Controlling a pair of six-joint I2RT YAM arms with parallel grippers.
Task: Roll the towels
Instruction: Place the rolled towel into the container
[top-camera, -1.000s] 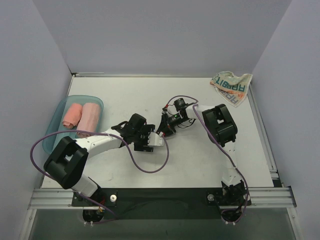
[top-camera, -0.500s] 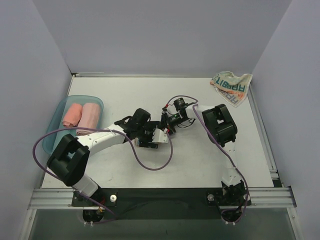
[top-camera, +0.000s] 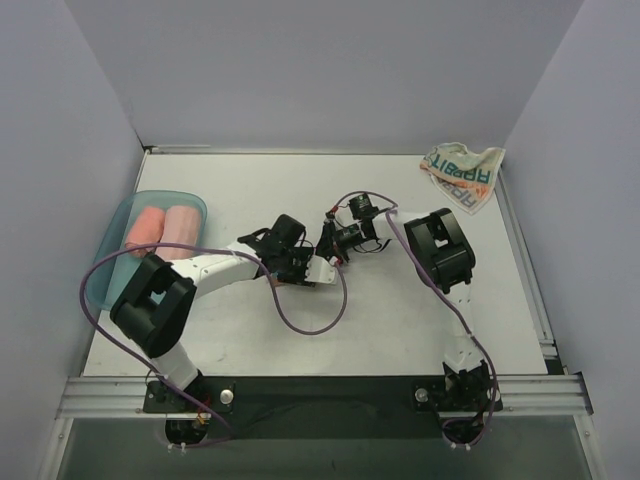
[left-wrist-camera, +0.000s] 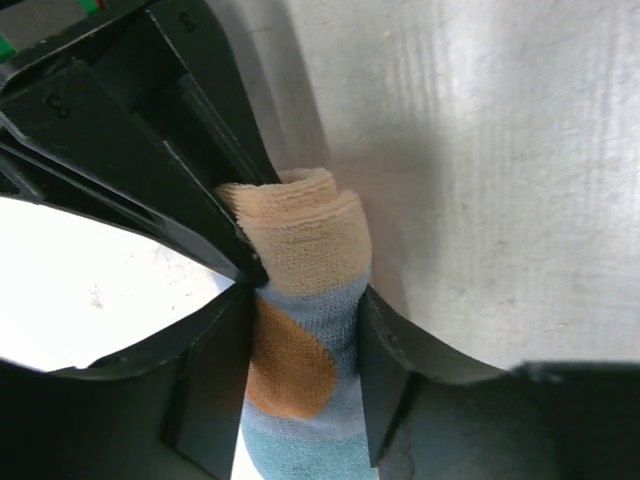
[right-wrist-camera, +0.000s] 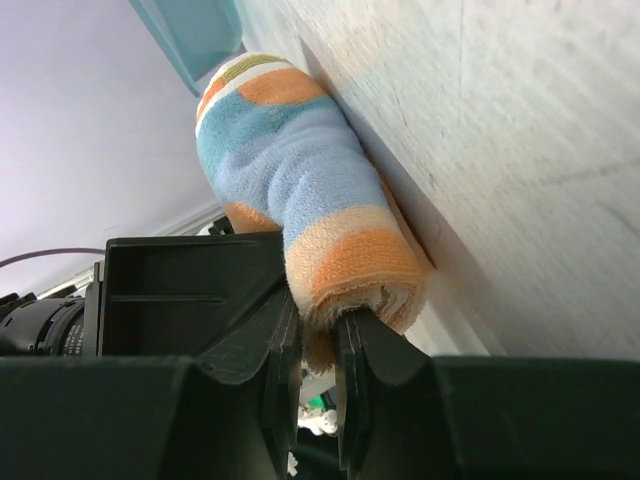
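Slippage is the main worry here. The striped towel (left-wrist-camera: 305, 300), blue, peach and orange-dotted, is wound into a tight roll lying on the counter (top-camera: 400, 320) near its middle, and both arms converge on it. The left claw (left-wrist-camera: 305, 335) is clamped across the roll's body, with a finger pressed to each side. The right claw (right-wrist-camera: 315, 335) is nearly closed on the roll's end. It pinches only a thin fold of the outer layers between its fingertips, and the bulk of the roll bulges beside them.

That thin pinch looks like the weak point. If the right claw lets go, or pulls away while snagged in the terry, the outer wrap could peel back and the roll loosen. Too light a squeeze from the left claw would, I judge, let the soft cloth slide out during a lift, and too hard a squeeze would flatten the coil. The two claws sit close together, so a careless retreat may knock one against the other or drag the roll sideways.

The teal tray (top-camera: 115, 235) at the left edge holds two pink rolls (top-camera: 178, 232). A clumsy drop aimed there could catch its rim or disturb them. The lettered RABBIT towel (top-camera: 462, 175) lies crumpled in the far right corner, not yet rolled.
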